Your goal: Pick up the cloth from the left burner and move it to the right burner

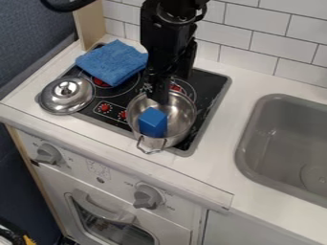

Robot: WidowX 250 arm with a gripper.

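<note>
The gripper [159, 97] is hanging down over the pot [183, 114], its lower end pointing into the pot's rear part; whether it is standing wide or narrow, I cannot tell. Just in front of it, a blue block [153, 123] is sitting inside the pot, which is resting on the right side of the stove [216, 86]. The cloth [113, 62] is lying across the left rear burner — bunched and creased, partly covering it. In front of the cloth, a metal lid [66, 94] is lying knob up at the stove's left front corner. White counter [211, 165] is surrounding the stove, and a grey sink [254, 117] is taking up the right side — well apart from the cloth.
</note>
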